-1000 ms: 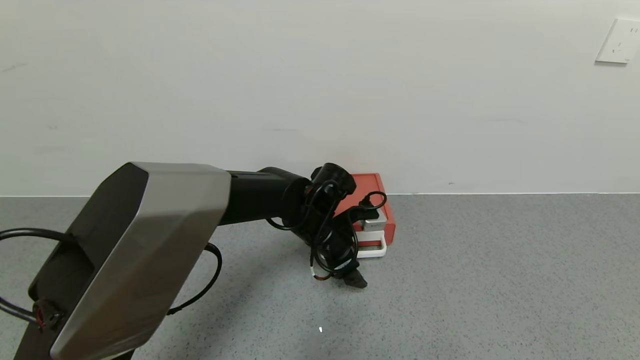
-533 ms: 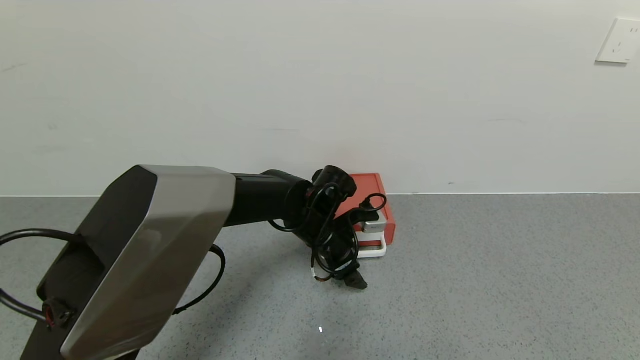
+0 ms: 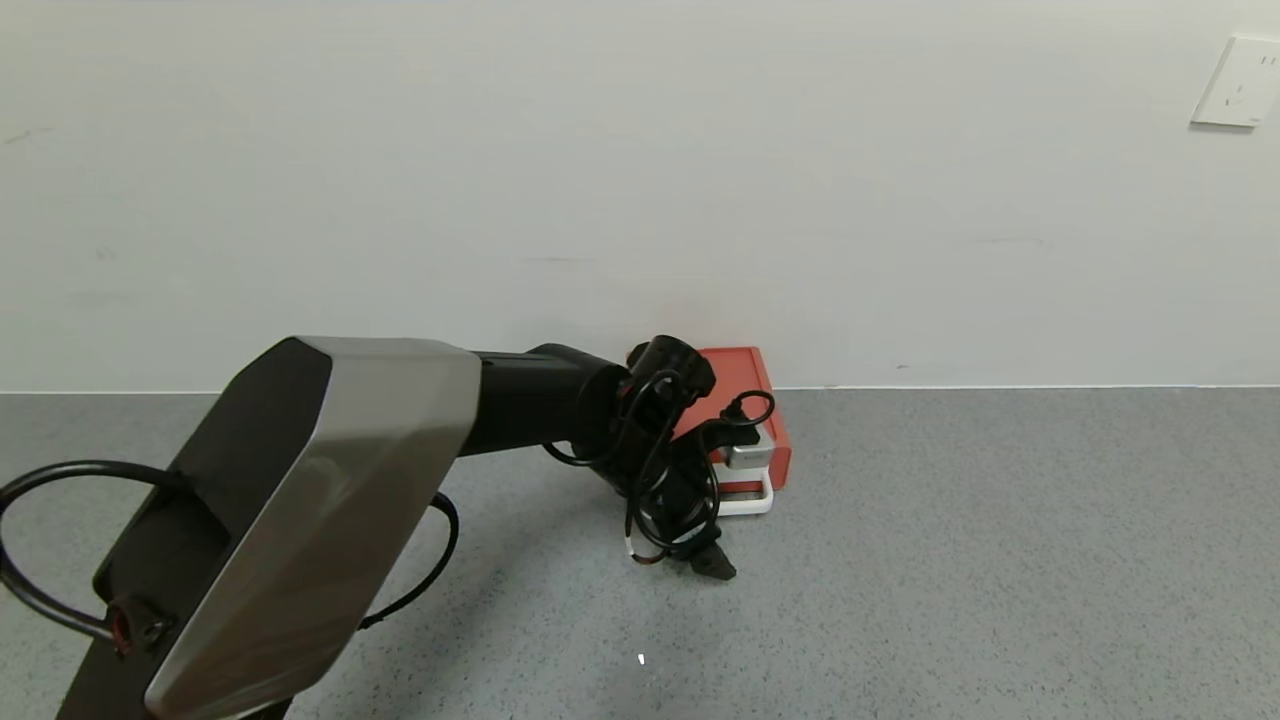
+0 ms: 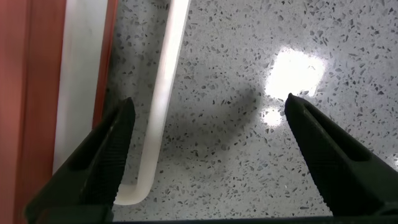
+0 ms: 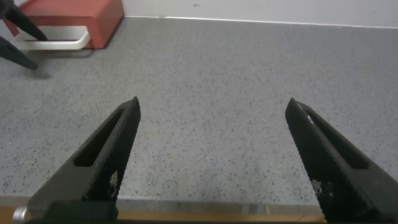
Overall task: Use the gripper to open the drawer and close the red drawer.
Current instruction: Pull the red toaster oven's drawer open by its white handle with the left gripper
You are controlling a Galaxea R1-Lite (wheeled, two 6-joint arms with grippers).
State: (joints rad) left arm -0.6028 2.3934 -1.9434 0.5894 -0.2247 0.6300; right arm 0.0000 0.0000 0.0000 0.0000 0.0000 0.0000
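Observation:
The small red box [image 3: 745, 375] stands against the white wall on the grey speckled surface, its white loop handle [image 3: 748, 503] facing me. My left gripper [image 3: 712, 548], wrapped in black cables, hangs open just in front of the handle. In the left wrist view the handle [image 4: 160, 106] runs between the open fingers of the left gripper [image 4: 208, 102], close to one finger [image 4: 106, 149], with the red drawer front [image 4: 25, 93] beyond. My right gripper [image 5: 213, 101] is open and empty, well above the surface, far from the box [image 5: 74, 15].
A white wall socket [image 3: 1238, 82] sits high on the wall at the right. The grey surface [image 3: 1000, 560] spreads wide to the right of the box. Its near edge [image 5: 186, 214] shows under the right gripper.
The left arm's silver link has shifted slightly to the right and forward. The left gripper stays almost in place at the handle. The box has not moved.

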